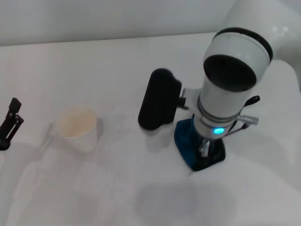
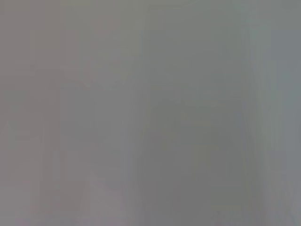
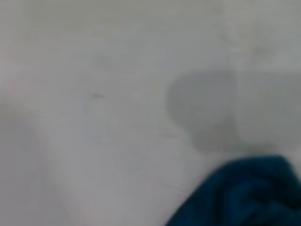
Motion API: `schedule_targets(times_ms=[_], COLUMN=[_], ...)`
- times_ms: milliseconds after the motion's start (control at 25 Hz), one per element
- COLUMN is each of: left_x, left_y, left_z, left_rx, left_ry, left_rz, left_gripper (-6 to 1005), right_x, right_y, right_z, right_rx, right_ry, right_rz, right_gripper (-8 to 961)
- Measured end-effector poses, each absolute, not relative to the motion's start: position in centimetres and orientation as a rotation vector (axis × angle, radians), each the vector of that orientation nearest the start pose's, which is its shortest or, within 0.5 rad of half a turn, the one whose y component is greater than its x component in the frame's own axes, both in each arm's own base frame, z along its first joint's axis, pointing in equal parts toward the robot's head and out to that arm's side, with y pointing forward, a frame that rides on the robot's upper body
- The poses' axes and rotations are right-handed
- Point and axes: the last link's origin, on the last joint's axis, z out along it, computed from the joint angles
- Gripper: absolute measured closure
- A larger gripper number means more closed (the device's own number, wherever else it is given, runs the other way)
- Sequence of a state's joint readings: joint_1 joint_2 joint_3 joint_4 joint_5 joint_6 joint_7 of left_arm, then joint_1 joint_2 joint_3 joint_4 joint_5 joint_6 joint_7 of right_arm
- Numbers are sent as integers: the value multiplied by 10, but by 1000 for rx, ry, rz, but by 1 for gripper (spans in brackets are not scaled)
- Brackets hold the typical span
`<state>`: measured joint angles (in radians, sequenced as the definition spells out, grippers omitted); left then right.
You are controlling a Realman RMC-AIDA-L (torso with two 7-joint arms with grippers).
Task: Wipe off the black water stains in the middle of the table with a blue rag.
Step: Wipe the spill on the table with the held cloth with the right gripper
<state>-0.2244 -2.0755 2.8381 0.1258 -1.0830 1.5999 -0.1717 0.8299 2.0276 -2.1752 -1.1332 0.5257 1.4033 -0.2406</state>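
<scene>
Head view: right gripper (image 1: 205, 149) is pressing blue rag (image 1: 186, 136) onto table (image 1: 117, 188); finger opening hidden, cannot tell. Left gripper (image 1: 9, 123) idling at table's edge.

A plain white matte tabletop (image 1: 117, 56) carried a cup and a cloth.

A white paper cup (image 1: 77, 128) stood upright toward the left side. Well apart to its right, a crumpled blue rag with black edging (image 1: 187, 141) lay on the surface, partly hidden under the robot's arm. Faint grey shadows marked the white top.

Head view overhead; wrist views close.
</scene>
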Motion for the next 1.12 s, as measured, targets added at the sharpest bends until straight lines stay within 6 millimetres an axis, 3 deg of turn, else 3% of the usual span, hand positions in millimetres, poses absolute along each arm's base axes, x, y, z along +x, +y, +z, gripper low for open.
schedule_targets(times_ms=[400,760,920,1120], left_x=[-328,-327,-326,-328], left_y=[226,226,226,223], left_z=[-23,-23,-23,-21], left_rx=[-1724,-1720,-1720,-1714], left_ry=[-372,-365,-363,-363], left_rz=[-889,-901,-904,-901], left_gripper=[127,127,127,127], right_x=[135,121,122,127], right_y=[270,237,238,260], right_z=[-121,-131,-133,-127], right_rx=[-2776,-2909,-2909,-2813], right_ry=[243,126,118,146], right_rz=[-1116,-1095,-1079,-1064], right_gripper=[881,877,875,872])
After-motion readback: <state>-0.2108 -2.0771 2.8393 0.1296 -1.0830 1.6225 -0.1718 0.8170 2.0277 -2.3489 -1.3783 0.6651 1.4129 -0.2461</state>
